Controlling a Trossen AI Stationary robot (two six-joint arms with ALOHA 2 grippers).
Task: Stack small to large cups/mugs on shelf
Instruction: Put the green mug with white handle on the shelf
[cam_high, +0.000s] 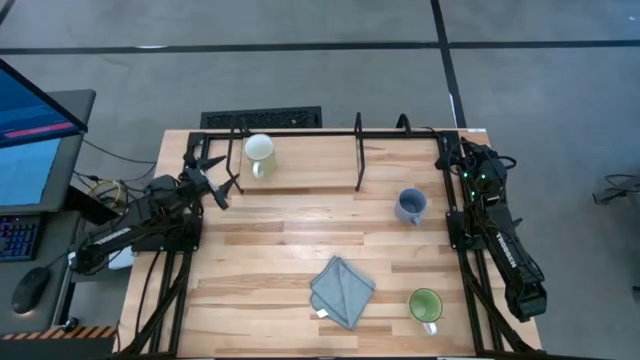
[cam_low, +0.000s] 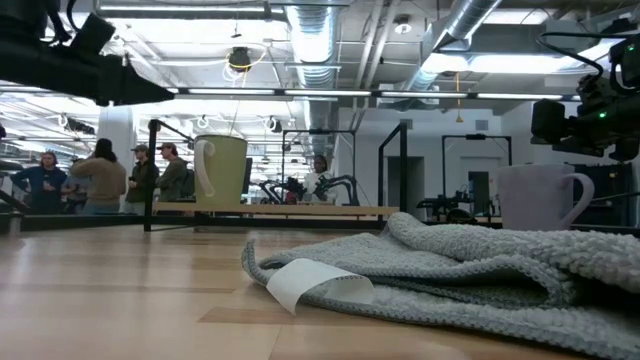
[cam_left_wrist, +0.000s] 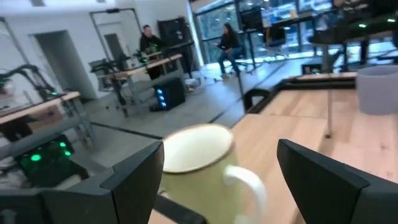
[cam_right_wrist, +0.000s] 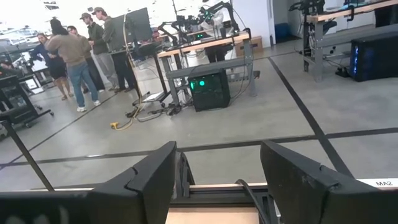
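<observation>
The cream mug (cam_high: 259, 155) stands upright on the shelf's wooden board (cam_high: 300, 165) at its left end; it also shows in the low view (cam_low: 220, 172). My left gripper (cam_high: 222, 179) is open, just left of this mug and pointing at it; the mug (cam_left_wrist: 205, 168) lies ahead between the fingers, apart from them. The blue-grey mug (cam_high: 410, 206) stands on the table right of centre. The green-inside mug (cam_high: 426, 306) stands near the front right. My right gripper (cam_high: 447, 155) is open and empty at the table's right edge.
A folded grey-blue cloth (cam_high: 342, 290) with a white tag lies on the table near the front, left of the green mug. The shelf has a black frame (cam_high: 300, 131) along the far edge and an upright divider (cam_high: 358, 152). People stand in the room beyond.
</observation>
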